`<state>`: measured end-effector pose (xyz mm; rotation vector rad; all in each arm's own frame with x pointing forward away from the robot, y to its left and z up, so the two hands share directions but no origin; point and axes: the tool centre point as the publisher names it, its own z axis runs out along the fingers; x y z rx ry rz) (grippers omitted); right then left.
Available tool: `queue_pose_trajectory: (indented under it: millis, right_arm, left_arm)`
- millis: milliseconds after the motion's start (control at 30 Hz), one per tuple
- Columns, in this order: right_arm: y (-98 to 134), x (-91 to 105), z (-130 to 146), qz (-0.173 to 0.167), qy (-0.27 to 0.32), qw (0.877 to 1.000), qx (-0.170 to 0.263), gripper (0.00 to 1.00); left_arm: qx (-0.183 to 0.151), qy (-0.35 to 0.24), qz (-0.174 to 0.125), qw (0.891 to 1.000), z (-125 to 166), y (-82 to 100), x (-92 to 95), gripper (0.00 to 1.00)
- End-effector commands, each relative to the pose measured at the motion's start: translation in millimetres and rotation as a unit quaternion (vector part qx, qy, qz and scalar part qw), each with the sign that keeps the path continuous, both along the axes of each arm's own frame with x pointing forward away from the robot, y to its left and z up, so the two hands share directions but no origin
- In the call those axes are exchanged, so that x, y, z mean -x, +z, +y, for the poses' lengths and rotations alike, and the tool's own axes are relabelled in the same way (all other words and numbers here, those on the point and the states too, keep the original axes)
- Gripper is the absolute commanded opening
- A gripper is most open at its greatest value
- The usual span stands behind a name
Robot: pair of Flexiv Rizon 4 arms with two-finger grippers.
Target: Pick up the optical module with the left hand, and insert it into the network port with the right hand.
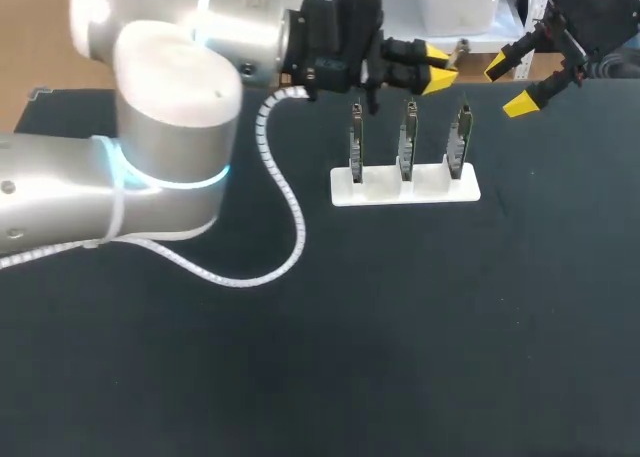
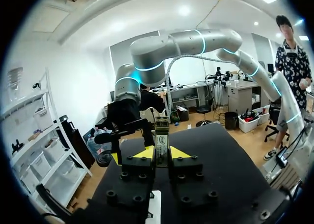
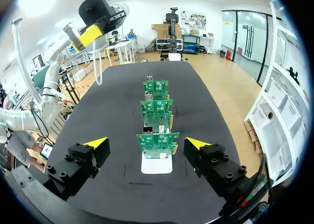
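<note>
Overhead, the left arm (image 1: 150, 167) comes in across the dark bench (image 1: 400, 327), and its end effector, the left end effector (image 1: 440, 68), hangs above the far side, just behind a white base (image 1: 345, 189). Three boards (image 1: 407, 142) stand upright in that base, side by side. What the left end effector carries is too small to tell from up here. The right end effector (image 1: 510, 85) hovers at the far right, beyond the end of the row, with its yellow tips spread well apart and nothing between them.

Next, the left wrist view. Both yellow fingers (image 2: 144, 153) press from two sides on a slim module (image 2: 162, 138), which stands between them and pokes out ahead of the tips: a firm clench. Beyond it the right arm (image 2: 196, 40) arches over the bench.

Lastly, the right wrist view. The right end effector is released, its fingers (image 3: 95, 143) wide to either side. Ahead of it and lower down, the green boards line up one behind another on the base, the nearest one in line with the gap but touching neither finger. The left end effector shows above the bench, off to one side of the row.
</note>
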<state>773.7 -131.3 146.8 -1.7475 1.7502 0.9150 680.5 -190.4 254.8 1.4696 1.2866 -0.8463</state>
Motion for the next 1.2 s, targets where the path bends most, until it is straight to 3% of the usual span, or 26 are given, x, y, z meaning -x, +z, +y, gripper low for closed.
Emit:
queue_pose_trajectory:
  millis: [33,367,600,867,1200]
  right_arm:
    - [-0.2,0.7,0.0,-0.001,-0.001,1.000,0.000,1.00]
    - [-0.2,0.7,0.0,-0.001,-0.001,1.000,0.000,1.00]
    - [-0.2,0.7,0.0,-0.001,-0.001,1.000,0.000,1.00]
    - [-0.2,0.7,0.0,-0.001,-0.001,1.000,0.000,1.00]
    - [-0.2,0.7,0.0,-0.001,-0.001,1.000,0.000,1.00]
  left_arm:
    - [-0.004,-0.006,0.003,1.000,-27.5,-2.8,-14.6,0.00]
    - [-0.043,-0.012,0.007,0.999,-40.6,-20.2,-34.3,0.00]
    - [-0.027,0.009,0.035,0.999,-37.7,-28.8,-47.0,0.00]
    - [0.007,0.026,0.057,0.998,-40.2,-27.5,-47.7,0.00]
    - [0.006,0.021,0.078,0.997,-48.6,-41.9,-44.6,0.00]
